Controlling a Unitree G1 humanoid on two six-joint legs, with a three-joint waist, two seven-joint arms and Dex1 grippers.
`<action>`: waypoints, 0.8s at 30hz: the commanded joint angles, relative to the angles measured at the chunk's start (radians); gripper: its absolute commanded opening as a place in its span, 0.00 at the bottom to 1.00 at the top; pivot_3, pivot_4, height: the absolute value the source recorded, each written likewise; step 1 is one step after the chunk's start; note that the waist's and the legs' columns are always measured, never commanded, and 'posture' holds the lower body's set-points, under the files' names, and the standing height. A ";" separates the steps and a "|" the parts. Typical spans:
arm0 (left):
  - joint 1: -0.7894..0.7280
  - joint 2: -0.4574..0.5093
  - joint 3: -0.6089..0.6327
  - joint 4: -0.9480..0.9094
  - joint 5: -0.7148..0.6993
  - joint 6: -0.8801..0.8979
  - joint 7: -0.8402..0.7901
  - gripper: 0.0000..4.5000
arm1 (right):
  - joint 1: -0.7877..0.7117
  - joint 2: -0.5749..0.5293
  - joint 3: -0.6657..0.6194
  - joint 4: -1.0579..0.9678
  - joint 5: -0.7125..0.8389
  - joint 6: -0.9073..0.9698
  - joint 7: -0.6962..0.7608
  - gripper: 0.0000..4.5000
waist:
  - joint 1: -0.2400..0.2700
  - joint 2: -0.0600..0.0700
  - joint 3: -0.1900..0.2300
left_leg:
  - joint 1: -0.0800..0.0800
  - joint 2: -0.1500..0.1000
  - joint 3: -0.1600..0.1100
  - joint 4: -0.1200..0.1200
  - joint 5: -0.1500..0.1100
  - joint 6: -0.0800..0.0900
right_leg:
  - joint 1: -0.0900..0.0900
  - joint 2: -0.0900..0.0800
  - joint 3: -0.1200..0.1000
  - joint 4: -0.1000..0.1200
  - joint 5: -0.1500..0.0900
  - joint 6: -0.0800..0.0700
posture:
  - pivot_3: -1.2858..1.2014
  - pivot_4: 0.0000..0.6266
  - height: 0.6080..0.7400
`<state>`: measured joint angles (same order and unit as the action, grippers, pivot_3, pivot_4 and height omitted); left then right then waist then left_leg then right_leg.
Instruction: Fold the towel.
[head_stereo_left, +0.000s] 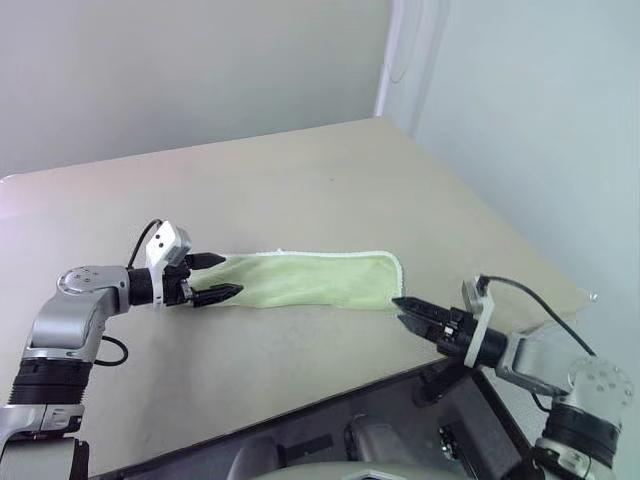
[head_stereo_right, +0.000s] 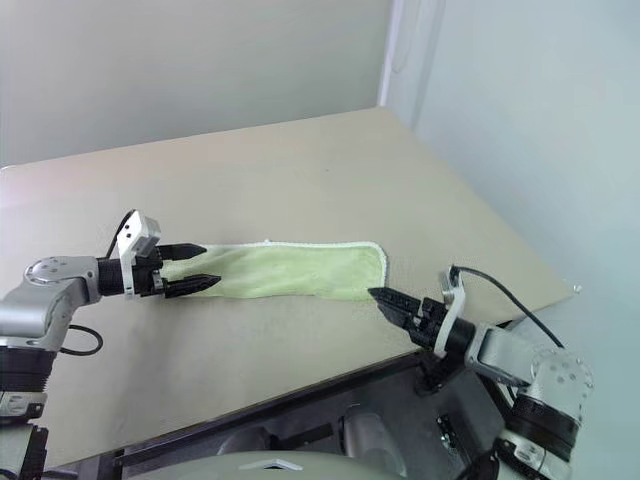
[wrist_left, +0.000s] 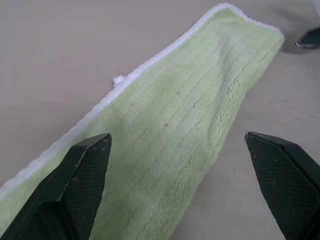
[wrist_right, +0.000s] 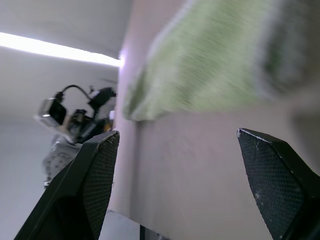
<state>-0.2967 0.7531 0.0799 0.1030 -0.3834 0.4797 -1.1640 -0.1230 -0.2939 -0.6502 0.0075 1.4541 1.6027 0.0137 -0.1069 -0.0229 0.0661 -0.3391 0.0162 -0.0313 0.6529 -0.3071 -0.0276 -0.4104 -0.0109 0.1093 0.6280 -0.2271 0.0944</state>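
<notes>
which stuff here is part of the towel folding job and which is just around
Part of the job:
- towel, lying flat in a long strip
- left end effector, open at one end of it
- right end effector, open, just off the other end

Just around:
- table
- wall

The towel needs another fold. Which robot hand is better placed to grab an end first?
Probably the left hand. Its open fingers sit right at one end of the towel on the table. The right hand is open too, but stands apart from the other end.
</notes>
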 joint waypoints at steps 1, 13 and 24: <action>-0.023 -0.009 -0.010 -0.032 -0.011 0.001 0.008 1.00 | 0.016 -0.020 0.040 0.008 0.117 -0.048 -0.075 0.87 | -0.004 0.000 0.000 | 0.000 0.000 0.000 0.000 0.000 0.000 | 0.001 0.000 0.000 0.000 0.000 0.000 | 0.52 0.00 1.00; -0.062 -0.021 -0.030 -0.001 -0.004 -0.016 0.021 1.00 | -0.088 -0.010 0.237 0.117 0.169 -0.259 -0.297 0.87 | -0.023 0.000 0.000 | 0.000 0.000 -0.001 -0.002 0.000 0.000 | 0.001 0.001 0.000 -0.002 0.000 0.000 | 0.52 0.00 1.00; -0.034 -0.020 -0.014 -0.007 0.000 -0.027 0.069 1.00 | -0.221 0.048 0.262 0.177 0.166 -0.430 -0.462 0.74 | -0.021 0.000 0.000 | 0.001 0.000 -0.002 0.000 0.000 0.000 | 0.001 0.001 0.001 -0.002 0.000 0.000 | 0.52 0.00 1.00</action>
<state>-0.3182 0.7221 0.0335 0.1120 -0.3814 0.4687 -1.1050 -0.3244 -0.2450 -0.3872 0.1916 1.6224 1.1959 -0.4378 -0.1281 -0.0228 0.0658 -0.3383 0.0164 -0.0330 0.6523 -0.3069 -0.0274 -0.4096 -0.0100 0.1100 0.6260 -0.2271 0.0944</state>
